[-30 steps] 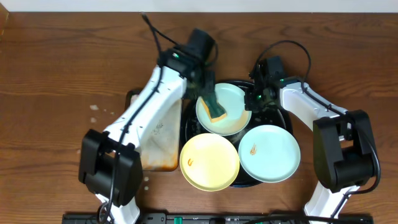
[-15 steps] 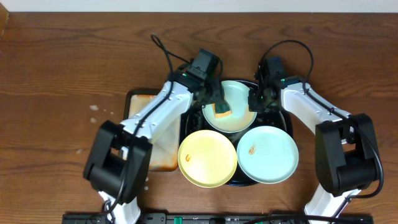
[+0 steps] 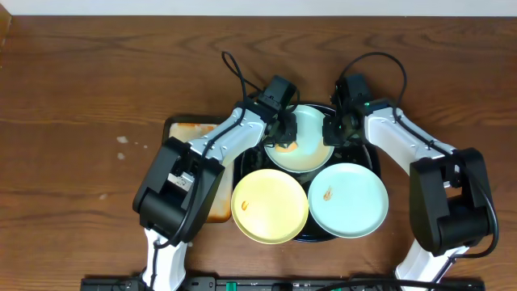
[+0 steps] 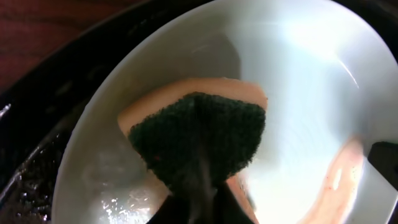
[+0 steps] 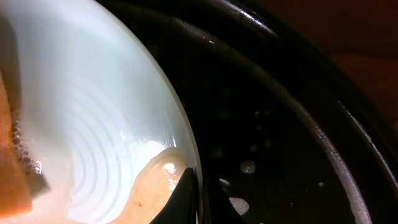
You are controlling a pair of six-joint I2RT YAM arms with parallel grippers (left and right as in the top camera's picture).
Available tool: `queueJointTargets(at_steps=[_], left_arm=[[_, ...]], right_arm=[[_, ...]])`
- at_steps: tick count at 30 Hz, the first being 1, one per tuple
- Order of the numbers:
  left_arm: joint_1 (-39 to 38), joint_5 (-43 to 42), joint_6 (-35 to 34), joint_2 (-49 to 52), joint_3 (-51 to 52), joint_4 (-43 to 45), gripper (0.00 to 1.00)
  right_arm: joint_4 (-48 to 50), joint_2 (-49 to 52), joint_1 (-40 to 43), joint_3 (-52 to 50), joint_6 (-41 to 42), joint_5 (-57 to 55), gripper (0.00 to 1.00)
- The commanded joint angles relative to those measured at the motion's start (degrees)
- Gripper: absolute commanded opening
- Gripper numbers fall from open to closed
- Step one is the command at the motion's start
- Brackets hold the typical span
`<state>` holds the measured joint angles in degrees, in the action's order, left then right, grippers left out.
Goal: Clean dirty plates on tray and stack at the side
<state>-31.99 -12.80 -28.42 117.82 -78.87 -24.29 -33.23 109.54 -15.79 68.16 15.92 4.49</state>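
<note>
Three plates lie on the black tray (image 3: pixel 367 153). A mint-blue plate (image 3: pixel 311 141) sits at the back. My left gripper (image 3: pixel 284 139) is shut on a green-and-orange sponge (image 4: pixel 199 134) and presses it onto this plate's left part (image 4: pixel 298 93). My right gripper (image 3: pixel 333 133) is shut on the same plate's right rim (image 5: pixel 186 149), with orange smear beside the finger (image 5: pixel 155 186). A yellow plate (image 3: pixel 271 206) lies at the front left. A second mint-blue plate (image 3: pixel 351 198) with an orange smear (image 3: pixel 329 193) lies at the front right.
An orange-stained rectangular tray (image 3: pixel 212 202) lies left of the black tray, partly under my left arm. Wet drops sit on the black tray's floor (image 5: pixel 249 167). Small white specks (image 3: pixel 121 140) mark the wooden table at the left.
My left gripper has carried the sponge down onto the back plate's left part. The arm swung in over the stained tray. The right gripper stayed on the rim.
</note>
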Motion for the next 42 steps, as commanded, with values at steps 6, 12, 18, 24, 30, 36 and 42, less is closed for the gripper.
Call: queueJointTargets(at_steps=[6,12,18,24,30,36,42], left_arm=[[2.6,-0.1,0.7,-8.2,-3.0,-8.1,0.08],[9.9,7.5,0.8,-16.2,-2.9,-21.4,0.08],[18.2,12.4,4.5,-17.5,-1.4,-29.3,0.07],[22.0,12.3,4.9,-17.5,5.4,-27.9,0.07],[21.9,12.2,5.7,-17.5,9.9,-25.5,0.08],[21.9,12.2,5.7,-17.4,10.4,-25.3,0.08],[21.9,12.2,5.7,-17.4,10.4,-25.3,0.08]], right_arm=[[-0.2,-1.2,-0.4,-0.5,0.3,-4.3,0.01],[-0.2,-1.9,0.0,-0.4,-0.3,-7.8,0.01],[-0.4,-7.0,-1.2,0.0,-4.7,-14.6,0.01],[-0.6,-14.5,-3.9,0.0,-8.8,-23.8,0.01],[-0.8,-20.2,-8.7,0.0,-12.7,-34.2,0.01],[-0.8,-21.7,-16.7,0.0,-16.0,-46.4,0.01],[1.1,-21.7,-22.2,0.0,-17.5,-58.2,0.01]])
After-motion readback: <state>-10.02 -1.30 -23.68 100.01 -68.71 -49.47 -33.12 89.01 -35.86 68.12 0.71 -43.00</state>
